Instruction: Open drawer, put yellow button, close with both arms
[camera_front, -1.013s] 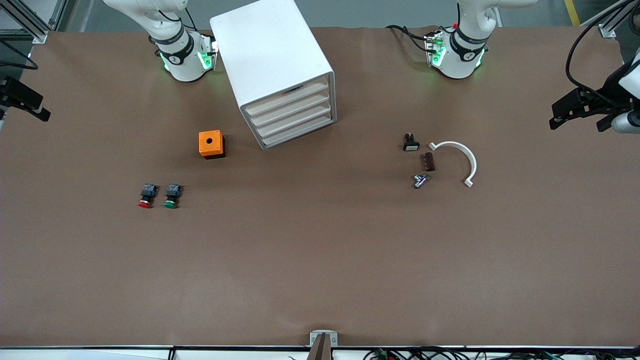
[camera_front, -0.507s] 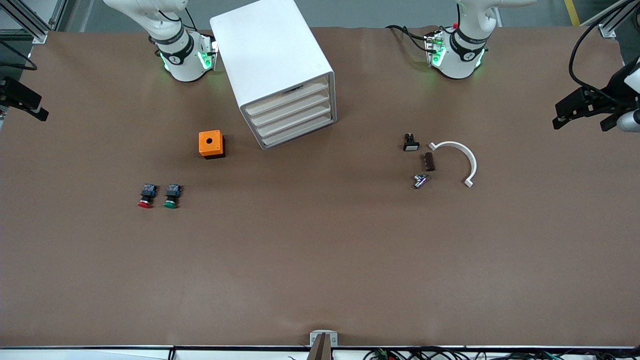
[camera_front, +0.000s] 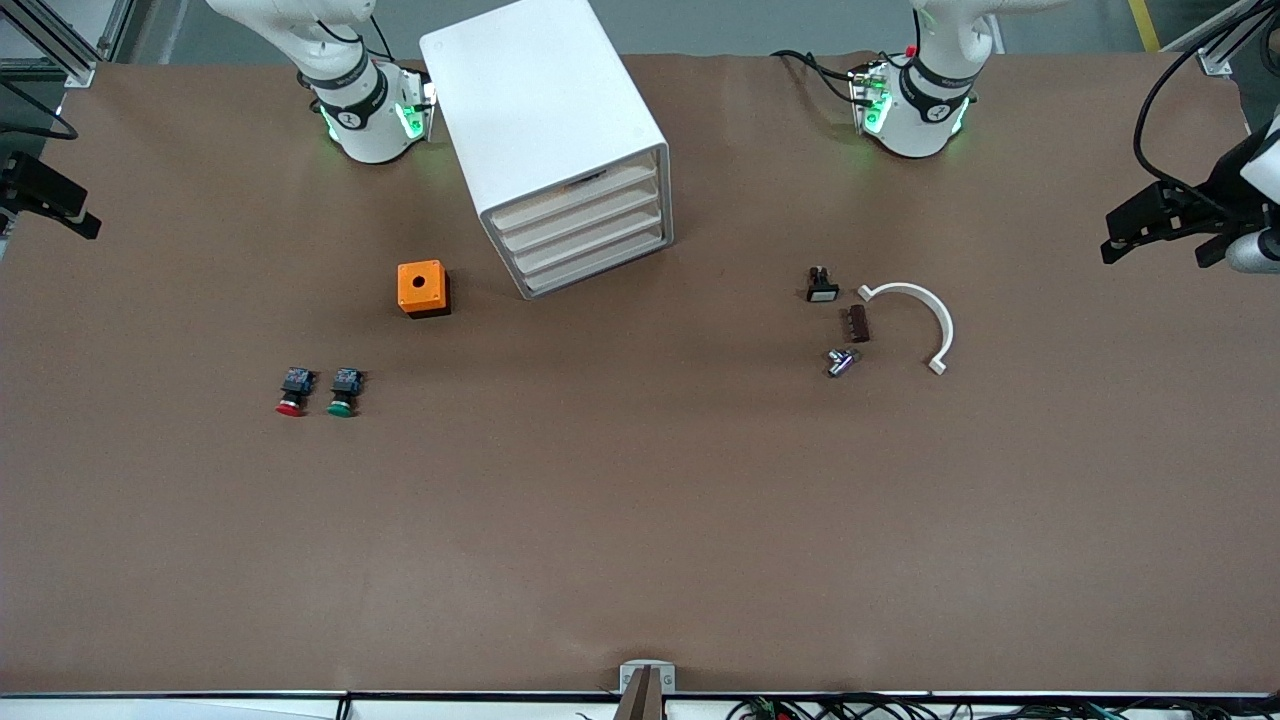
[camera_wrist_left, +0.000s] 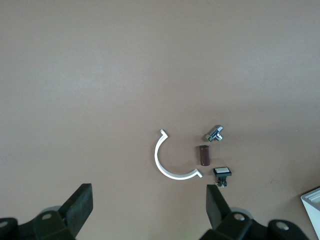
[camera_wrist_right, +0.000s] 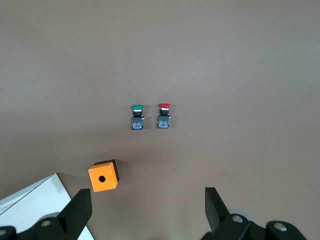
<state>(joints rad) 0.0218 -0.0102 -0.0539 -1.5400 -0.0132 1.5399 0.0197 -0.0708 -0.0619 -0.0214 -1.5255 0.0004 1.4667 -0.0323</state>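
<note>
The white cabinet (camera_front: 540, 100) stands between the two arm bases. All four of its drawers look pushed in, including the top drawer (camera_front: 575, 192). The yellow button is not in view. My left gripper (camera_front: 1115, 232) hangs open and empty over the left arm's end of the table; in its wrist view (camera_wrist_left: 149, 205) the jaws stand wide apart. My right gripper (camera_front: 85, 222) hangs open and empty over the right arm's end of the table, and its wrist view (camera_wrist_right: 147, 205) also shows the jaws wide apart. A cabinet corner (camera_wrist_right: 40, 200) shows in the right wrist view.
An orange box (camera_front: 423, 288) with a hole sits beside the cabinet. A red button (camera_front: 292, 392) and a green button (camera_front: 343, 392) lie nearer the camera. Toward the left arm's end lie a white curved piece (camera_front: 929, 298), a black white-faced part (camera_front: 822, 286), a brown block (camera_front: 858, 323) and a metal piece (camera_front: 841, 361).
My left gripper has stayed at its end of the table. Nothing on the table has moved and the drawers stay shut.
</note>
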